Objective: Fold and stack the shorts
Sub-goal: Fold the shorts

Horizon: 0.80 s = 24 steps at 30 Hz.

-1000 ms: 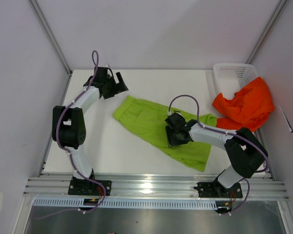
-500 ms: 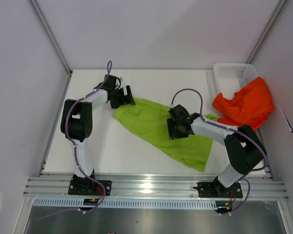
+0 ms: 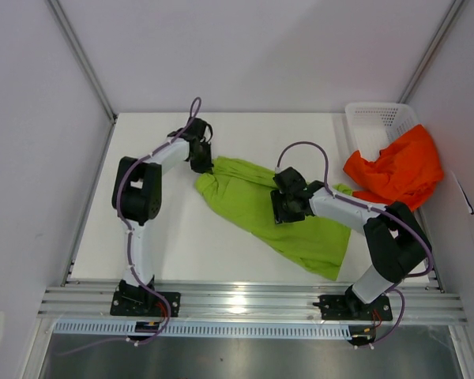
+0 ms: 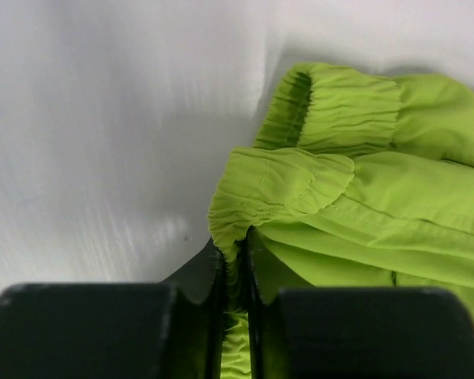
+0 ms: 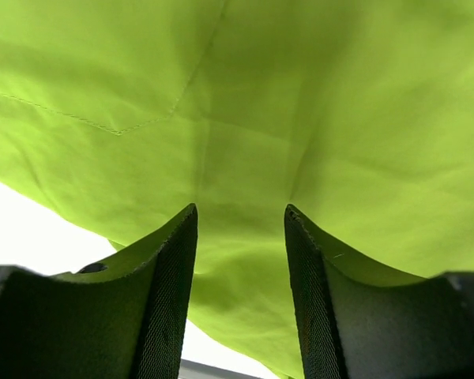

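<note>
One pair of creased lime shorts (image 3: 249, 207)

White table (image 3: 166, 229): green shorts (image 3: 245, 201), basket (image 3: 375, 118) far-right corner.

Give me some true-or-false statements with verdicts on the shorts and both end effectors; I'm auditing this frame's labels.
1. The left end effector is shut on the elastic waistband of the lime green cloth shorts. True.
2. The right end effector is clamped on the green shorts. False: its fingers stand apart over the cloth.
3. The bright orange-red cloth shorts lie flat at the table's centre. False: they are bunched at the right edge, draped over the white plastic mesh basket.
4. The green shorts lie on the white table. True.
</note>
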Each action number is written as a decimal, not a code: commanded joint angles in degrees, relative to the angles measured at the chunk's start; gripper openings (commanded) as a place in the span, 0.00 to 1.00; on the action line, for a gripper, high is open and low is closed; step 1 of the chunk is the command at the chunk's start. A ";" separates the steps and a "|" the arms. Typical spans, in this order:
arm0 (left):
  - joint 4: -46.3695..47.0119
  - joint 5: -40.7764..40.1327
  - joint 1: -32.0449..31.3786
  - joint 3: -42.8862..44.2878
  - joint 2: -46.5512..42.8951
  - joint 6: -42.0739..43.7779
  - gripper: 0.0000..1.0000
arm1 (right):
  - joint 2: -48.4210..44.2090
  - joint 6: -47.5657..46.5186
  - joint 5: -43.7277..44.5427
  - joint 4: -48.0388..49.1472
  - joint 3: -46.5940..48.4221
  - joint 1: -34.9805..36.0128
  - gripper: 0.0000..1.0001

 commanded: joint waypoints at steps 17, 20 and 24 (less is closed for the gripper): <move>7.47 -26.99 15.79 -36.33 -36.85 -10.29 0.12 | 13.35 -2.36 -3.69 -0.75 16.73 4.26 0.49; 11.43 -21.37 15.79 -37.30 -39.06 -8.97 0.33 | 10.91 -1.48 -4.47 0.91 17.10 2.26 0.50; 12.23 -17.58 15.79 -35.55 -37.13 -8.18 0.82 | 8.35 -3.14 -5.88 1.18 19.11 -1.52 0.55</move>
